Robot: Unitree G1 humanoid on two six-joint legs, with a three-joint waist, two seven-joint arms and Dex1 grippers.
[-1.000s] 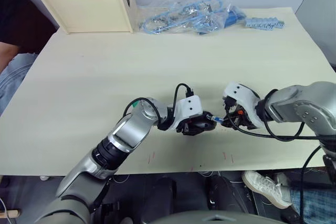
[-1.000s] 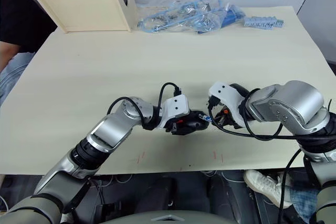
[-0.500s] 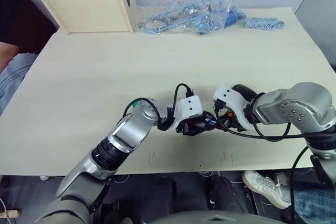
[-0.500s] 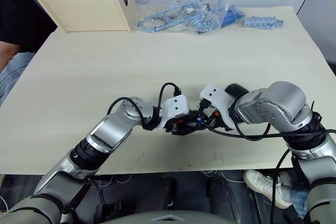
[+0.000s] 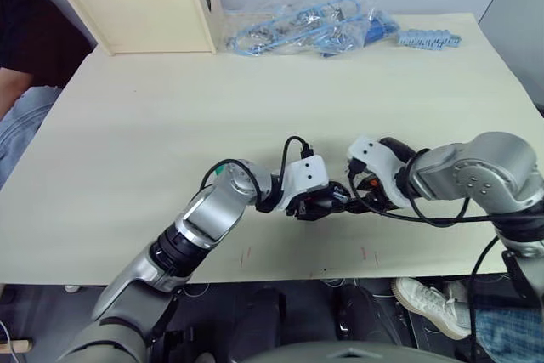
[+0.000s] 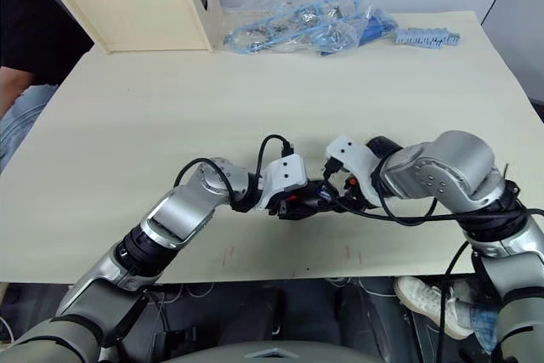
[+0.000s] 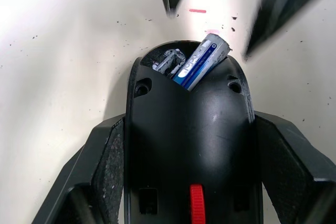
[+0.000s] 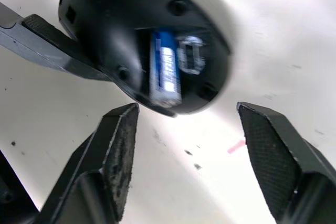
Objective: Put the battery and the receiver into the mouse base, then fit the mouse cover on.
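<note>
Battery (image 7: 202,61) sits tilted in the mouse base (image 7: 190,145), one end riding over the rim; left claw (image 7: 189,182) clamps the base's sides on the counter (image 5: 255,108). Right claw (image 8: 184,145) gapes empty. Light, slick cylinder: press its raised end

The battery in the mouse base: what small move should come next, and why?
Probably press the small white-and-blue cylindrical battery flat with the open right end effector: one end sticks out over the rim of the black oval mouse base, which the left end effector clamps.
</note>
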